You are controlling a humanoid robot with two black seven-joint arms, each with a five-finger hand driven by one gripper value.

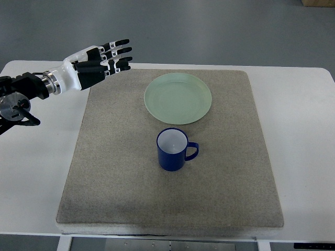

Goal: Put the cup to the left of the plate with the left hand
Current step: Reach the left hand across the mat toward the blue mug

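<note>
A dark blue cup [172, 150] with a white inside stands upright on the grey mat [120, 172], its handle pointing right. Just behind it lies a pale green plate [178, 98]. My left hand [112, 57] hovers over the mat's far left corner, well left of the plate and far from the cup. Its fingers [121, 51] are stretched out toward the right and hold nothing. The right arm does not show.
The mat covers most of a white table [303, 130]. Bare white tabletop runs along both sides of the mat. Grey floor lies beyond the table's far edge.
</note>
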